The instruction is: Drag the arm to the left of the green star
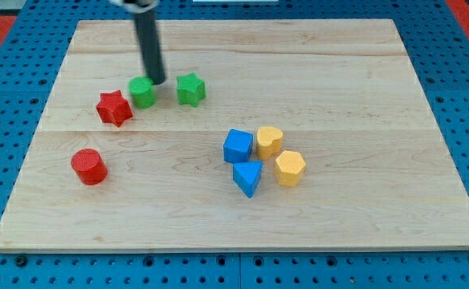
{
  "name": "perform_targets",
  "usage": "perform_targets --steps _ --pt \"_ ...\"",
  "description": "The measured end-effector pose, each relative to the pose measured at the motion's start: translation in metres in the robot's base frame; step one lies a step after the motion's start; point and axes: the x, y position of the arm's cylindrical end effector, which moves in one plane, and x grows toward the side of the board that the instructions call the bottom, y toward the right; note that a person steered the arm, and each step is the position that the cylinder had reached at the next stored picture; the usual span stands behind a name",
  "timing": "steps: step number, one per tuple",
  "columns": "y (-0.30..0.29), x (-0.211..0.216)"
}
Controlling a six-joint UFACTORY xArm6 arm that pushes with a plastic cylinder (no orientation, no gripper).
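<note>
My tip [156,83], holding nothing, rests just beside the green cylinder [142,92]; the green star [190,88] lies near it toward the view's right; the rod's upper end is cut off at the view's top.

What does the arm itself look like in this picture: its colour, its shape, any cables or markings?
Only the rod shows: a straight, dark grey to black cylinder with a faint sheen along its length. At the view's top it enters a wider dark collar, cut off by the frame. My tip ends blunt. No cables, markings or labels are visible.
</note>
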Motion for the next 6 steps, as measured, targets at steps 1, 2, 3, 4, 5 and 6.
perform_targets --steps 1,2,3,4,5,6 --pt "-0.046 -0.003" --pt "-0.015 -0.084" --pt "0.086 -0.095" --pt "0.129 -0.069" --pt "0.070 -0.031" --pt "0.010 0.003"
